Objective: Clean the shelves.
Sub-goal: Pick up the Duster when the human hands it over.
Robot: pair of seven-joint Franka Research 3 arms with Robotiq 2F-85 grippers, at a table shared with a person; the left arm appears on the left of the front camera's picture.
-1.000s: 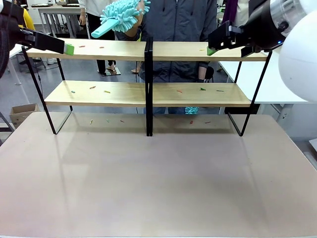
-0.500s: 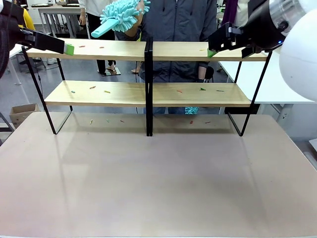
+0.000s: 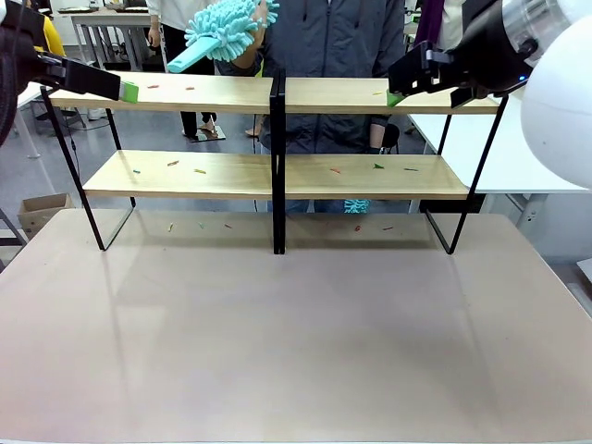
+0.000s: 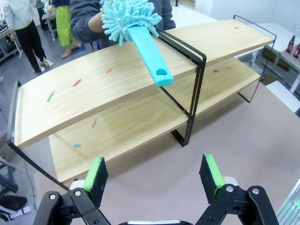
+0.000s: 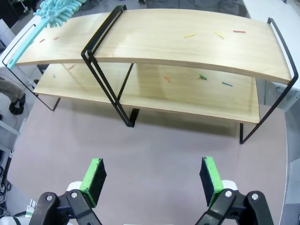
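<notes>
Spanning the far half of the table (image 3: 296, 333), the shelves (image 3: 231, 176) stand square across it: two wooden boards on a thin black frame, with a black upright in the middle. A person (image 3: 333, 37) stands behind them, holding a teal duster (image 3: 217, 32) at its fluffy end above the left half of the top board, with the handle pointing toward the robot's side. The left gripper (image 4: 154, 171) hangs off the shelves' left end, jaws spread wide and empty, the boards ahead of and below its fingers and untouched. The right gripper (image 5: 152, 180), just as wide and empty, looks down on the right half from the near side, well apart. Small coloured scraps (image 3: 173, 163) lie scattered on both boards and on the table beneath.
</notes>
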